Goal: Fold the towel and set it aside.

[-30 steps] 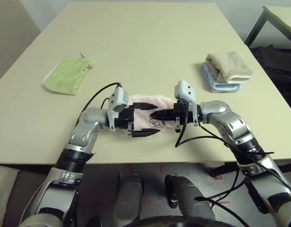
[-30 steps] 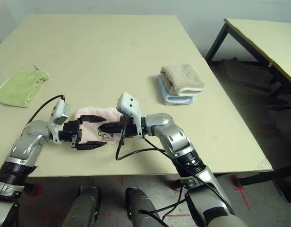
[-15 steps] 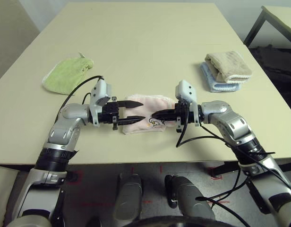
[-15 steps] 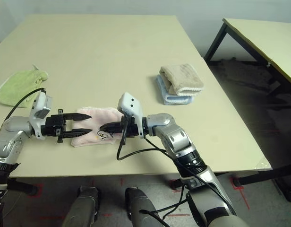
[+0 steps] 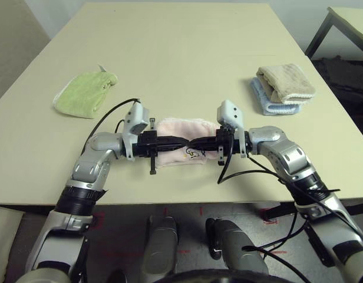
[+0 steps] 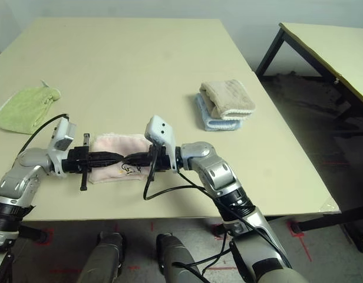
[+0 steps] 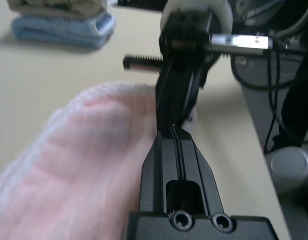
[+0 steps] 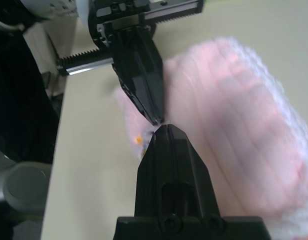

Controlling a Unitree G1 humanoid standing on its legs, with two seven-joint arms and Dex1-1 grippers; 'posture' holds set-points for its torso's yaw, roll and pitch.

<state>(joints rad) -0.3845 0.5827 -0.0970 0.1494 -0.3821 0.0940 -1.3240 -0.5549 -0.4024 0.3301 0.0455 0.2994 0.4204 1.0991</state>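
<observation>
The towel (image 5: 182,128) is a small pale pink folded bundle near the table's front edge, with dark lettering (image 5: 193,154) at its near side. My left gripper (image 5: 182,142) reaches in from the left and lies shut across the towel's middle. My right gripper (image 5: 197,143) comes from the right, also shut. Their tips nearly touch over the towel. In the left wrist view the shut fingers (image 7: 164,150) run beside the pink towel (image 7: 79,165), and no cloth shows between them. In the right wrist view my right gripper (image 8: 161,128) points at the other gripper's tip, with the towel (image 8: 234,130) alongside.
A light green cloth (image 5: 86,93) lies at the left of the table. A beige folded towel (image 5: 286,82) sits on a light blue one (image 5: 274,105) at the right. A second table (image 5: 349,17) stands beyond the right edge. The table's front edge (image 5: 170,200) is close.
My left gripper has gone from wide open around the towel to shut. It pulled back to the left, then came in again until its tips met the right gripper's. The right arm barely moved.
</observation>
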